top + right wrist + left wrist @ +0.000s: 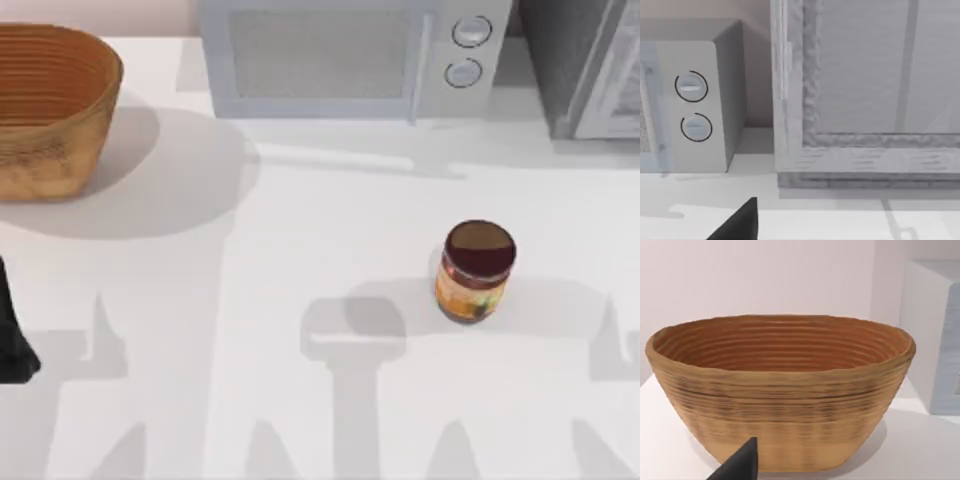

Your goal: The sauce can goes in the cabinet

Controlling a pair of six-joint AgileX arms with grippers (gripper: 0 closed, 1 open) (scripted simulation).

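Note:
The sauce can, a small cylinder with a maroon-brown top and an orange-yellow label, stands upright on the white table, right of centre, with nothing touching it. The cabinet is at the far right corner; its pale framed front panel faces the right wrist camera and looks shut. My left arm sits at the table's left edge, far from the can. A single dark fingertip of the left gripper points at the basket. A like fingertip of the right gripper points at the cabinet's base. Both grippers hold nothing.
A woven basket stands at the far left corner and looms large in the left wrist view. A white microwave with two round knobs stands at the back centre, just left of the cabinet.

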